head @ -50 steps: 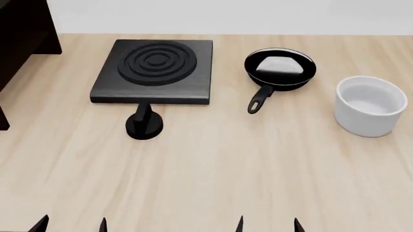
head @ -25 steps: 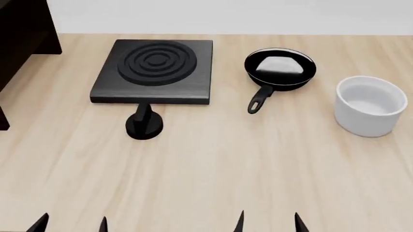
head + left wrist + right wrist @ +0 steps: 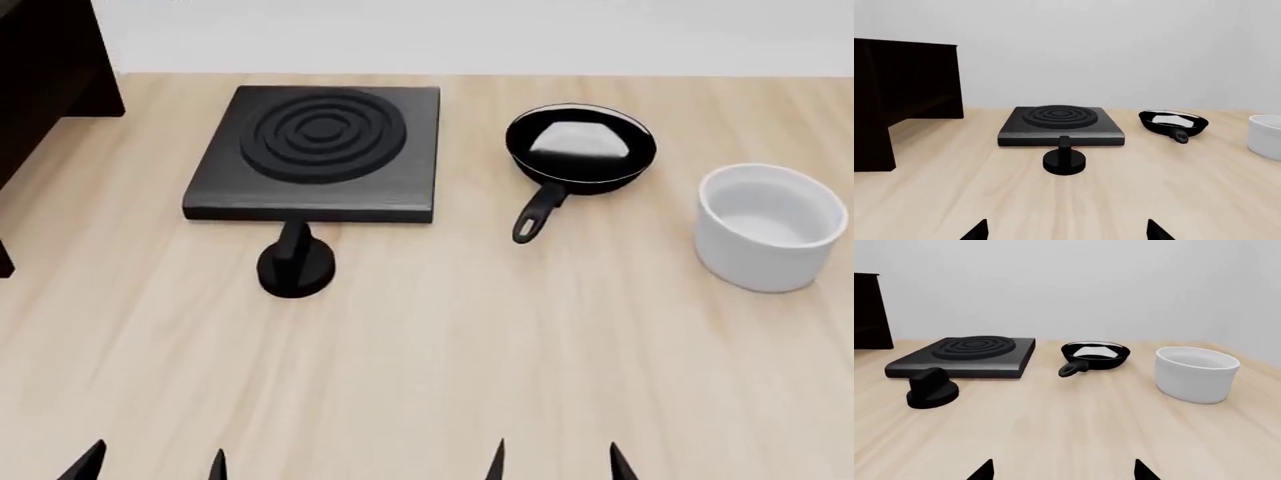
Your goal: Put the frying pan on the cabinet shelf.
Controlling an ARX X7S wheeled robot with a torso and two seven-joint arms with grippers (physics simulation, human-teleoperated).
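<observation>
Frying pan [image 3: 581,145]: head view, small round black pan with glossy inside, flat on the light wooden table [image 3: 441,350], handle pointing toward the robot; nothing touches it. Square black ringed plate [image 3: 318,152] beside it on the left, apart from it; black knob [image 3: 295,268] just in front of that plate; white bowl [image 3: 771,226] to the pan's right, apart. Cabinet shelf [image 3: 47,70], dark, at the far left edge, well apart from the pan. Left gripper [image 3: 150,463] and right gripper [image 3: 554,460]: only finger tips at the bottom edge, each pair spread wide, holding nothing

Left wrist view: gripper tips [image 3: 1064,231] spread, empty; knob [image 3: 1064,160] straight ahead, ringed plate [image 3: 1061,125] behind it, pan [image 3: 1173,123] and bowl [image 3: 1265,136] off to one side, cabinet [image 3: 901,95] on the other

Right wrist view: gripper tips [image 3: 1062,471] spread, empty; pan [image 3: 1094,356] ahead on the table, handle toward the camera, between ringed plate [image 3: 967,356] and bowl [image 3: 1196,373]; knob [image 3: 931,387] near the plate
</observation>
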